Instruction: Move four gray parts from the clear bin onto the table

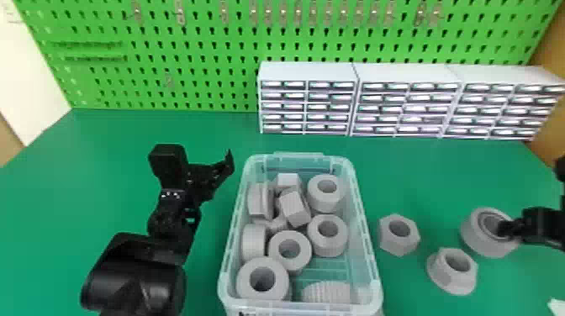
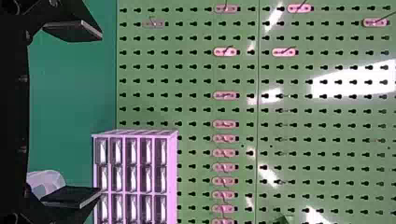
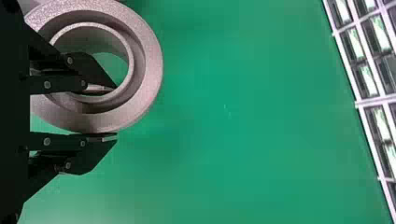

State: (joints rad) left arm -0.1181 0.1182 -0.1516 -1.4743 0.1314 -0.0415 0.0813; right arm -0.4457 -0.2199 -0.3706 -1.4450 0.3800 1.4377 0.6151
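Beside the clear bin (image 1: pixel 296 156), my left gripper (image 1: pixel 206 176) hangs over the table; in the left wrist view the gripper (image 2: pixel 100 114) is wide open and bare. Several gray parts (image 1: pixel 264 275) lie inside the bin. On the table to its right sit a gray hex nut (image 1: pixel 389 241) and a gray flanged nut (image 1: pixel 441 273). My right gripper (image 1: pixel 510 229) is at a thick gray ring (image 1: pixel 471 235) at the far right. In the right wrist view the gripper (image 3: pixel 112 112) is shut on the ring's (image 3: pixel 152 70) wall, one finger inside the hole, the other outside.
White drawer cabinets (image 1: pixel 307 71) line the back of the green table (image 1: pixel 201 130), centre to right, before a green pegboard (image 1: pixel 176 54). A small white object (image 1: pixel 557 309) shows at the front right corner.
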